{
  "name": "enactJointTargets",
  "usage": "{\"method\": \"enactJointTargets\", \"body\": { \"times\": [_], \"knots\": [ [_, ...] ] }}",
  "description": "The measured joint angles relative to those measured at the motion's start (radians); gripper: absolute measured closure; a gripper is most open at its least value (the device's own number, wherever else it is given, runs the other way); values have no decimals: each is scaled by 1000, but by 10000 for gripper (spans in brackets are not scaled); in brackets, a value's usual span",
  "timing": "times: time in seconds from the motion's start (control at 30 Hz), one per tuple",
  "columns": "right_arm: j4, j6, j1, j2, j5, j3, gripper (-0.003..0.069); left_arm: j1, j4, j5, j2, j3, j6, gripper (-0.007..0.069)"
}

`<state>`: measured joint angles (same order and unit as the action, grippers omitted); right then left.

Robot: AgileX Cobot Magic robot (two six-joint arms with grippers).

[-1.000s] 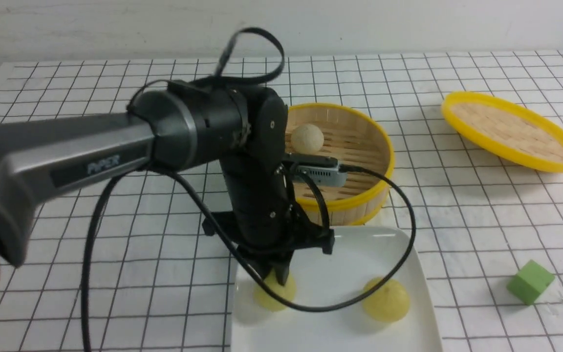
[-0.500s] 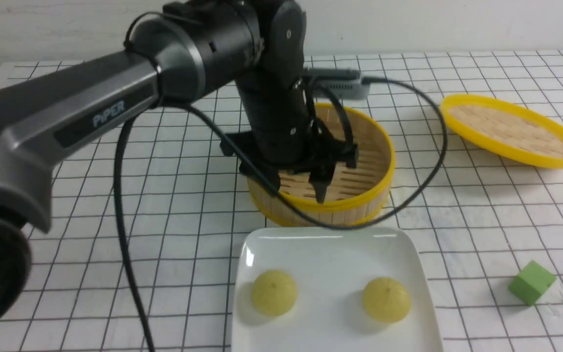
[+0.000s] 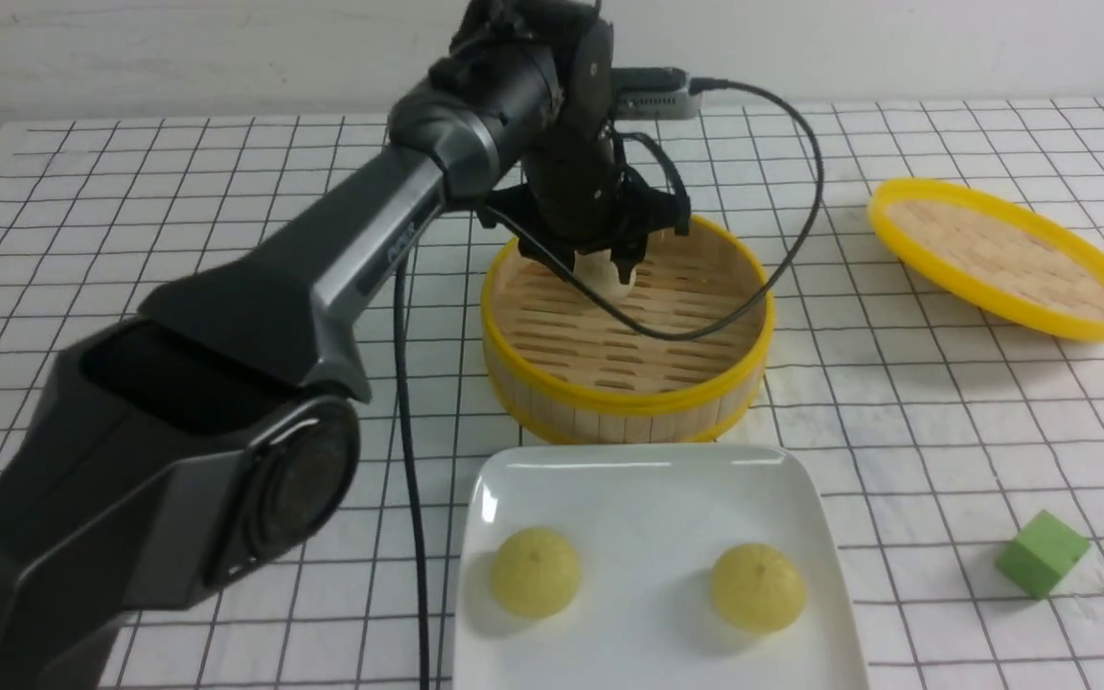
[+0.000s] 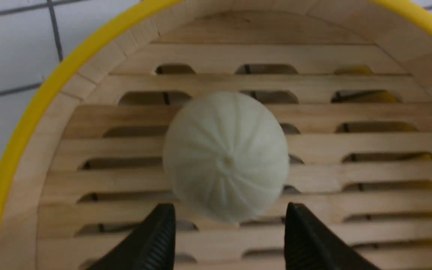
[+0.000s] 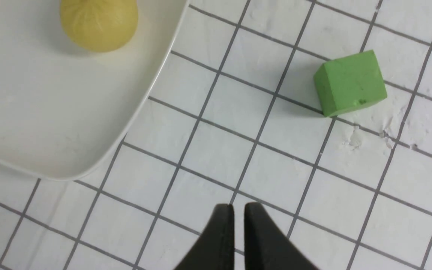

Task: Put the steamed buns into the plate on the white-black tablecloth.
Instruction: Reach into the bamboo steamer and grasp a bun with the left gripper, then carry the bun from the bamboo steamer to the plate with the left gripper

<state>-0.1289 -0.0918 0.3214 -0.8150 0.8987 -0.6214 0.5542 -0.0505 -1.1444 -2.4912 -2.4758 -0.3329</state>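
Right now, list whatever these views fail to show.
- Beige bun: front view, mostly hidden behind the left tool.
- Plate: front view, near edge cut off by the frame.
- Right tool: front view shows only a dark corner at the edge.

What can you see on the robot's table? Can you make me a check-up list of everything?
Surface: white-black tablecloth, slightly wrinkled.
Job's things: two yellow buns on the plate; one beige bun in the bamboo steamer.
Clutter: green cube and steamer lid, both on the cloth on the robot's right side.
Grippers: left gripper open, a finger on each side of the beige bun; right gripper nearly closed, empty, over bare cloth.
Cables: black cable loops from the left wrist over the steamer.
Surroundings: plain pale wall behind the table.
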Motion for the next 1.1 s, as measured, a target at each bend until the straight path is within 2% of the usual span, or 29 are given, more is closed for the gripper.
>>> {"method": "enactJointTargets", "body": {
  "times": [0.13,0.17,0.2,0.23,0.3,0.37,0.57,0.67,0.77,0.8,0.9,1.03,1.1],
  "knots": [
    [0,0,0,0,-1,0,591,0,-24,11,-49,-7,0,253],
    [0,0,0,0,-1,0,587,0,-15,2,-51,-9,0,328],
    [0,0,0,0,-1,0,587,0,-13,-1,-51,-10,0,340],
    [0,0,0,0,-1,0,585,0,0,-24,-42,-14,0,459],
    [-1,0,0,0,-1,0,583,0,23,-56,-23,-19,0,562],
    [-1,0,0,0,-1,0,581,0,51,-90,19,-31,1,592],
    [0,0,0,0,-1,0,577,0,92,-93,247,-51,48,597],
    [-1,0,0,0,-1,0,578,0,124,-93,400,16,78,597],
    [-3,0,0,0,-1,0,574,2,179,-93,576,267,97,597],
    [-3,0,0,0,-1,0,574,1,181,-93,586,286,98,597],
    [-3,0,0,0,-1,0,570,40,201,-93,732,662,102,597],
    [-3,0,0,0,-1,0,565,139,201,-68,805,1034,103,596],
    [-4,0,0,0,-1,0,561,204,204,27,817,1201,102,596]
  ]
}}
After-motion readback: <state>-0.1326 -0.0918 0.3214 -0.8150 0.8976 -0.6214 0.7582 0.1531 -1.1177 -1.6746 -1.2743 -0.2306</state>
